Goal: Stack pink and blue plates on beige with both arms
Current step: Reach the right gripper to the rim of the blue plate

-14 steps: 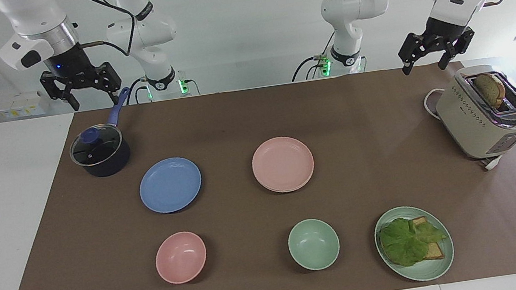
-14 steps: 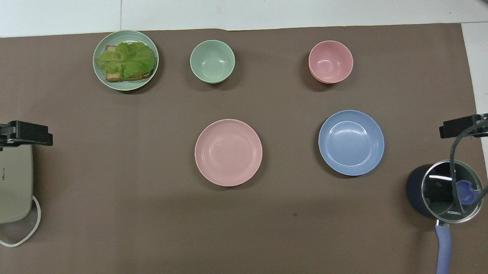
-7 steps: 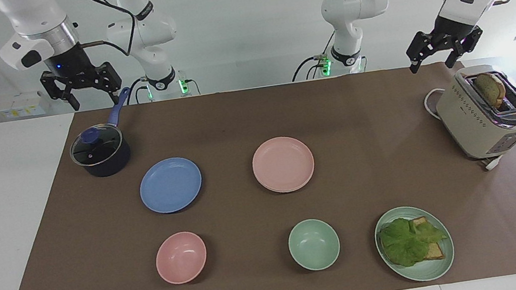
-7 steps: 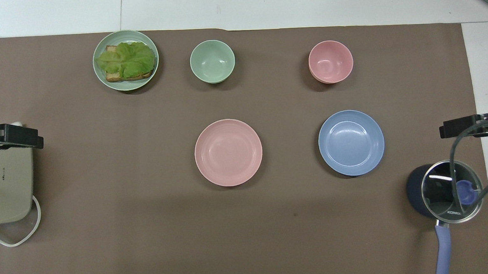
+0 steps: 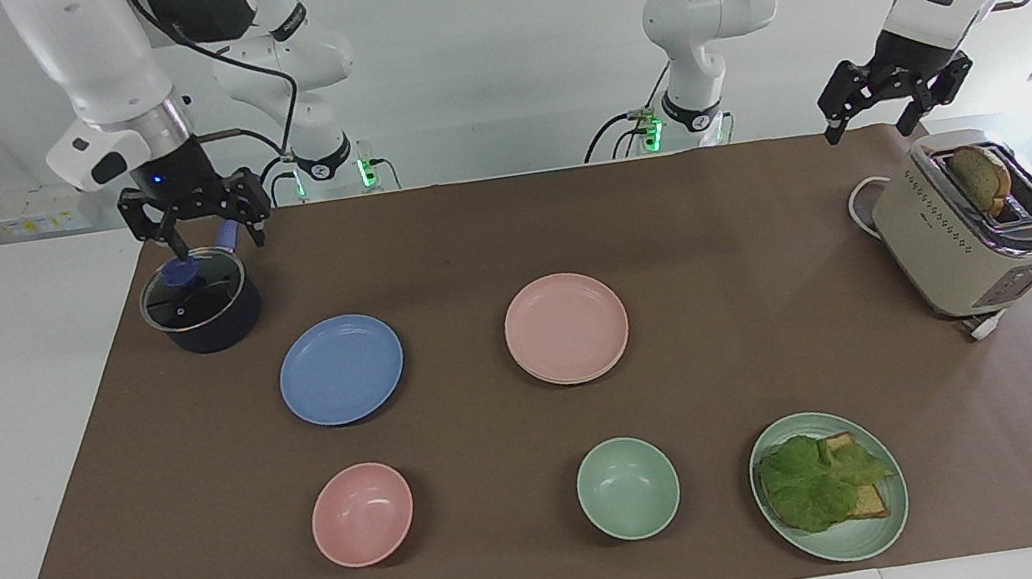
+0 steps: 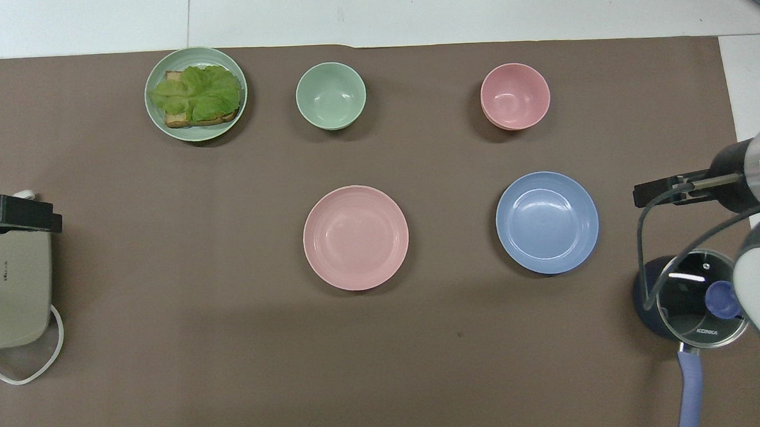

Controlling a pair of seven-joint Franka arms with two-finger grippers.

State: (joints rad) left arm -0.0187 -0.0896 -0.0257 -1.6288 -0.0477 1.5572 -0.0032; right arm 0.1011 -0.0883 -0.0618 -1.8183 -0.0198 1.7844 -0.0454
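Observation:
The blue plate [image 5: 341, 369] [image 6: 547, 222] lies flat on the brown mat [image 5: 430, 251], toward the right arm's end. Beside it, mid-table, lies the pink plate [image 5: 567, 327] [image 6: 355, 237]. My right gripper [image 5: 217, 246] [image 6: 664, 193] hangs open and holds nothing, over the mat beside the saucepan [image 5: 201, 306], apart from the blue plate. Over the mat's edge near the toaster [image 5: 970, 228], my left gripper [image 5: 867, 129] [image 6: 16, 214] is open and holds nothing too.
A pink bowl [image 5: 362, 514], a green bowl [image 5: 628, 488] and a green plate [image 5: 869, 535] with lettuce on toast line the mat's edge farthest from the robots. The lidded saucepan's blue handle points toward the robots. A toast slice stands in the toaster.
The right arm has come down and inward, so its gripper now hangs over the mat beside the saucepan. The left gripper drew back slightly toward the toaster. The plates have not moved.

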